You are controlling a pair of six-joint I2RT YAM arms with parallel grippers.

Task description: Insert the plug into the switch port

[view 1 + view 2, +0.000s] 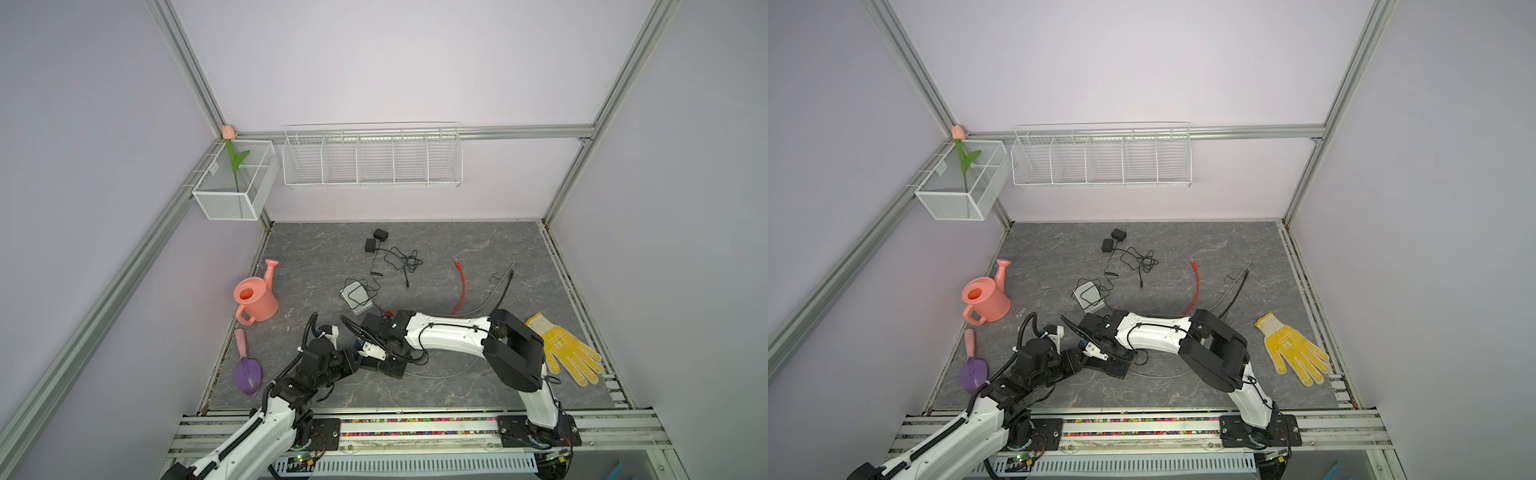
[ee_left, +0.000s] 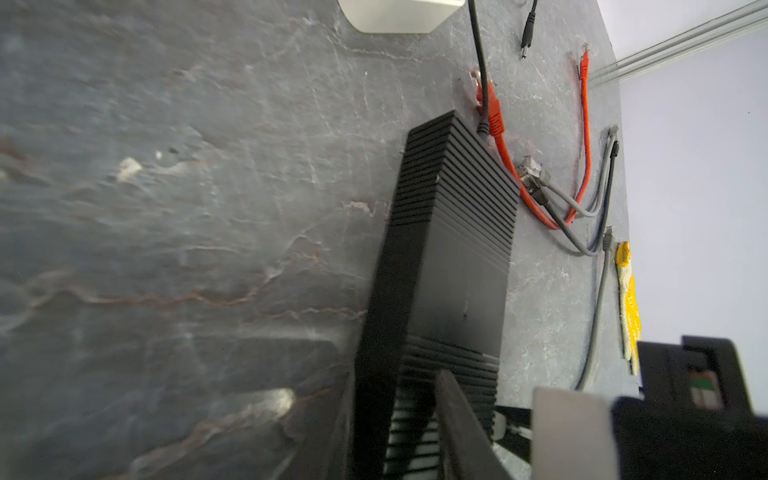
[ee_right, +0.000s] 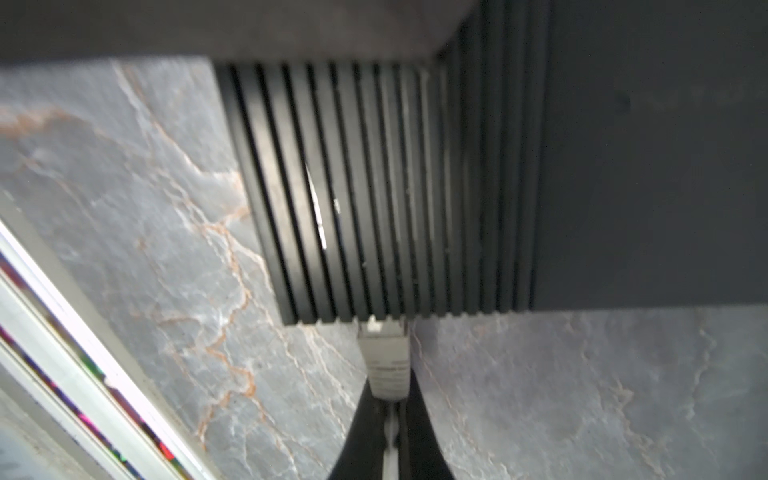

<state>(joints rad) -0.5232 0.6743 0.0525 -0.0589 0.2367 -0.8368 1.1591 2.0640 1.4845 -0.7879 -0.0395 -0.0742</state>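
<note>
The switch point(image 2: 449, 249) is a black ribbed box lying near the table's front middle, partly under both arms in both top views point(image 1: 395, 368) point(image 1: 1116, 369). My left gripper point(image 2: 395, 436) is shut on the switch's near end, one finger on each side. In the right wrist view my right gripper point(image 3: 390, 415) is shut on the cable just behind the pale grey plug point(image 3: 384, 357). The plug's tip meets the switch's point(image 3: 374, 187) ribbed edge. The port itself is hidden.
A red cable point(image 1: 462, 286), grey cables point(image 1: 500, 286) and a yellow glove point(image 1: 565, 349) lie to the right. A white box point(image 1: 356, 295) and black adapters point(image 1: 376, 240) with thin leads sit behind. A pink watering can point(image 1: 254, 296) and purple trowel point(image 1: 247, 372) are left.
</note>
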